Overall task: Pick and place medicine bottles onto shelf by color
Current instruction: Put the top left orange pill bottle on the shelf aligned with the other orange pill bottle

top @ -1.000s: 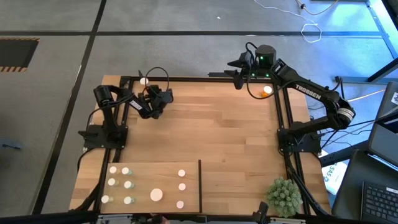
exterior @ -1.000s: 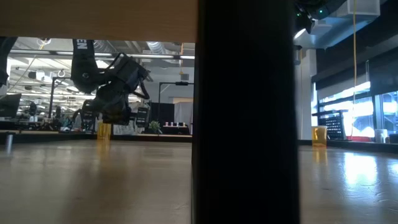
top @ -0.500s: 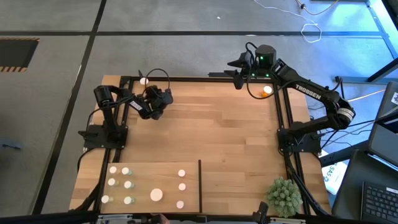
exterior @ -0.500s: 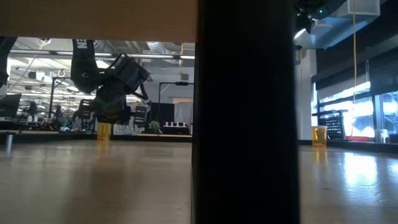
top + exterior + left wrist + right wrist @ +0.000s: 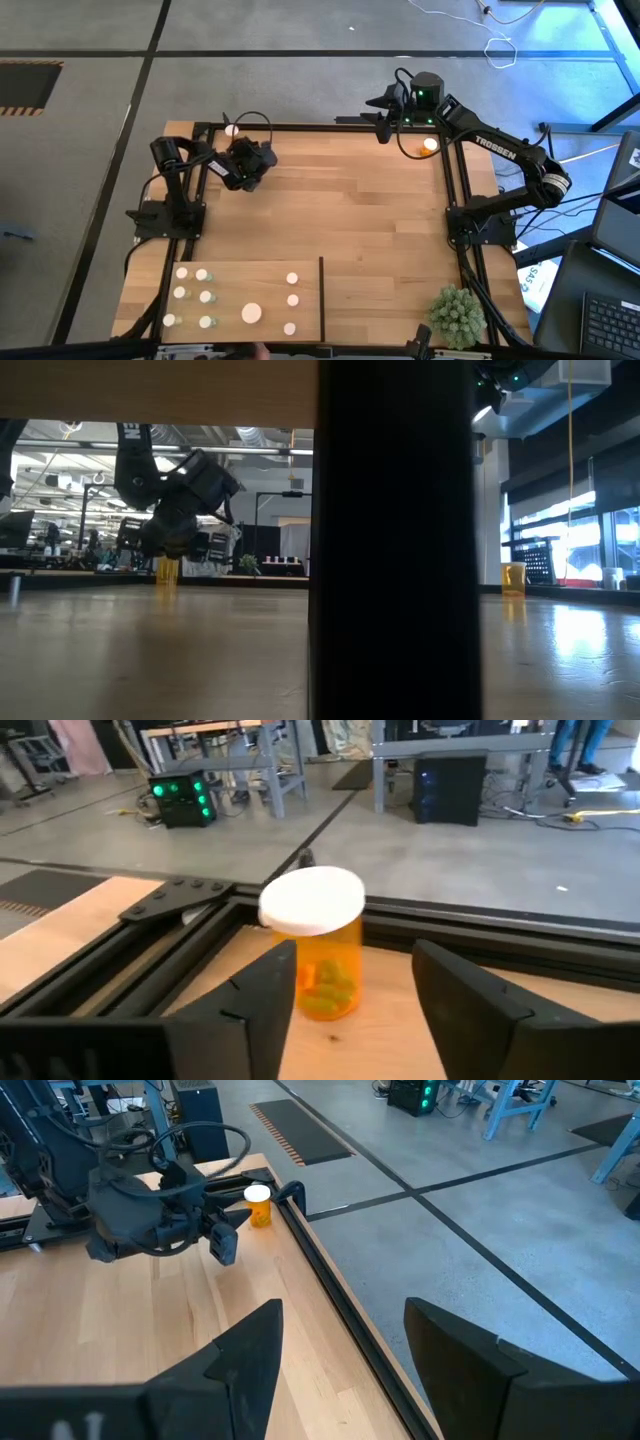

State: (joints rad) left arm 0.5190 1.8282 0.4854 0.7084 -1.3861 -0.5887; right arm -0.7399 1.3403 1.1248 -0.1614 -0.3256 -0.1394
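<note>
Left wrist view: an orange bottle (image 5: 318, 952) with a white cap stands upright on the table (image 5: 80, 920), close to the dark frame rail at the table's far edge. It sits just ahead of the left gripper (image 5: 355, 990), roughly in line with the gap between the fingers (image 5: 262, 995). Fingers are parted with clear space between them; nothing is held and neither finger touches the bottle.

High view: the same orange bottle (image 5: 232, 130) is at the far left corner of the table (image 5: 350, 200), with the left gripper (image 5: 250, 163) just beside it, toward the table's middle. A second orange bottle (image 5: 430, 144) stands at the far right corner, under the right arm (image 5: 500, 150). The right gripper (image 5: 383, 128) is off the far edge of the table near that corner; in the right wrist view its fingers (image 5: 245, 1355) stand apart and empty.

The shelf (image 5: 235, 295) lies at the near left part of the table, its thin dark divider (image 5: 321, 298) along its right side. On it, six small white-capped bottles (image 5: 192, 296) stand in two columns at the left end, a wider bottle (image 5: 252, 313) near the middle, and three more bottles (image 5: 291, 300) in a column close to the divider. Body colours cannot be told from above.

A spiky green plant ball (image 5: 456, 314) sits at the near right corner, well apart from the shelf.
</note>
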